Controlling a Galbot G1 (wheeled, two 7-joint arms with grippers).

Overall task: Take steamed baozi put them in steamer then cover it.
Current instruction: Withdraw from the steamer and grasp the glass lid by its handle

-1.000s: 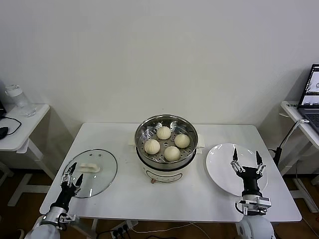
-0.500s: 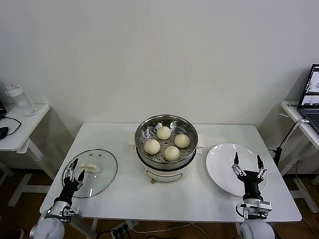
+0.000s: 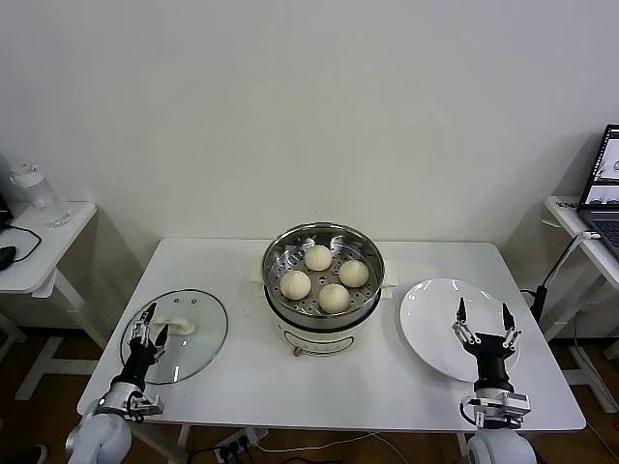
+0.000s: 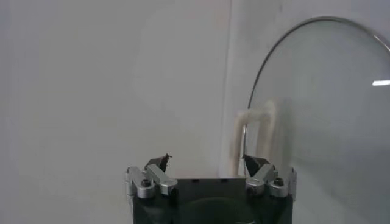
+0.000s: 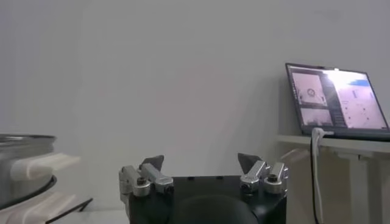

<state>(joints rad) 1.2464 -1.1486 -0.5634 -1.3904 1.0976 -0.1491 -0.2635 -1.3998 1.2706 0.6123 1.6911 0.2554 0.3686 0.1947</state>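
Note:
Several cream-white steamed baozi (image 3: 334, 298) lie inside the shiny steamer (image 3: 322, 235) on its white pot base at the table's middle. The cover (image 3: 193, 350), a clear glass lid with a white handle (image 3: 176, 326), lies flat on the table's left side. My left gripper (image 3: 150, 322) stands open and roughly level over the lid's near-left part, just left of the handle. In the left wrist view the lid (image 4: 329, 109) and its handle (image 4: 253, 137) show beyond the open left gripper (image 4: 207, 161). My right gripper (image 3: 483, 319) stands open and empty over the white plate (image 3: 430, 314).
The plate is bare. A side table at the left holds a water bottle (image 3: 34, 191). Another at the right holds a laptop (image 3: 607, 184), also in the right wrist view as the laptop (image 5: 335, 100). The pot's edge (image 5: 24, 146) shows there too.
My left gripper has shifted slightly right, toward the lid's handle. My right gripper has drifted a little toward the table's front right. Both stay open.

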